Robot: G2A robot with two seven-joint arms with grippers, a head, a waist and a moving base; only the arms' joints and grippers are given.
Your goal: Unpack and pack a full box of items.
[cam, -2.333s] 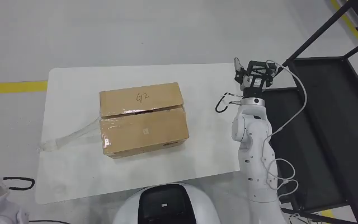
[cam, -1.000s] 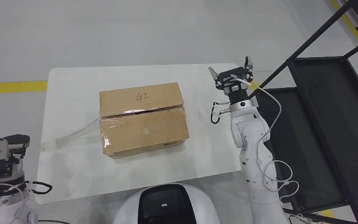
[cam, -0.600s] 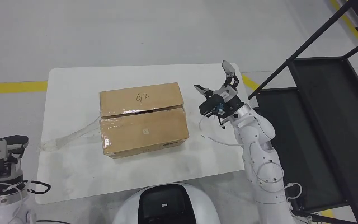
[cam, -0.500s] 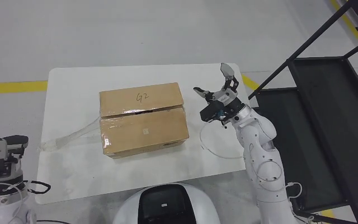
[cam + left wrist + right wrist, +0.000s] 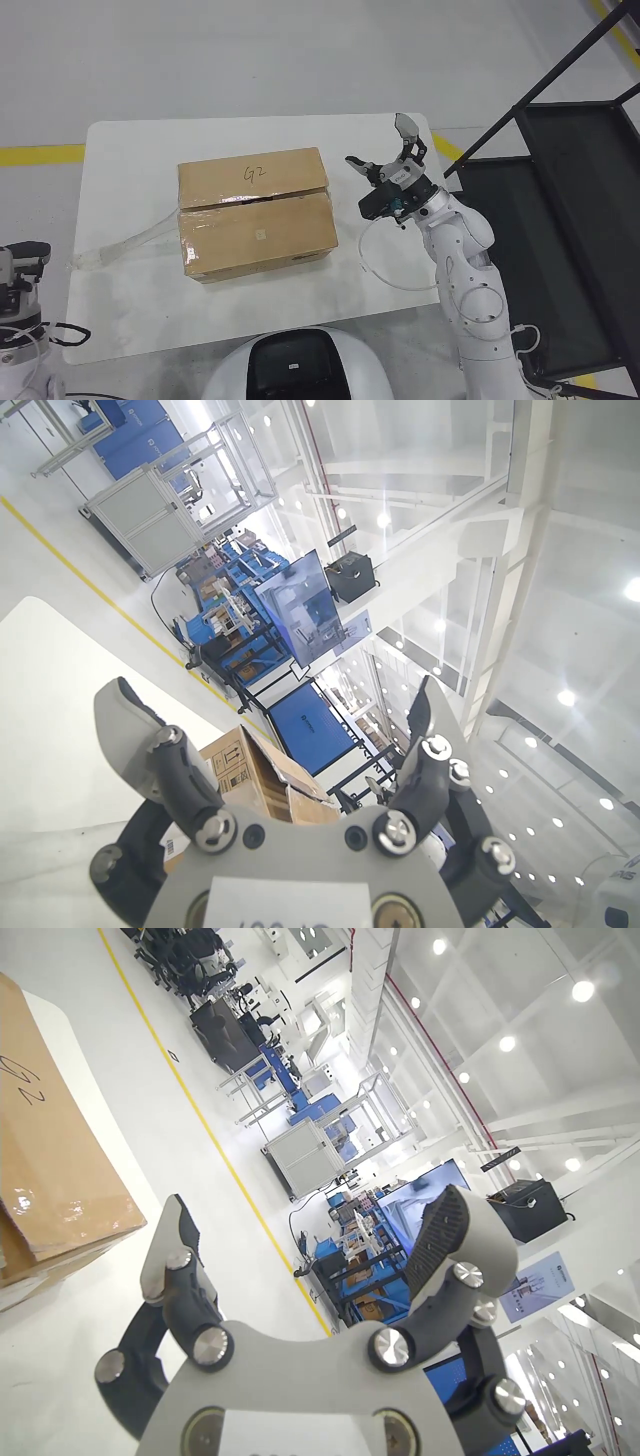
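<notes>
Taped box (image 5: 255, 212), right end effector (image 5: 376, 139) spread beside

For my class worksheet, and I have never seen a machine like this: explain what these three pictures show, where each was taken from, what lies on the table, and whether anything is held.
This is a two-armed robot. One picture looks down from above its arms; the other two come from cameras on its wrists. On the white table lies a closed cardboard box, with a clear strip beside it. The right gripper is near the box, open. The left gripper is open too. Nothing is held.
</notes>
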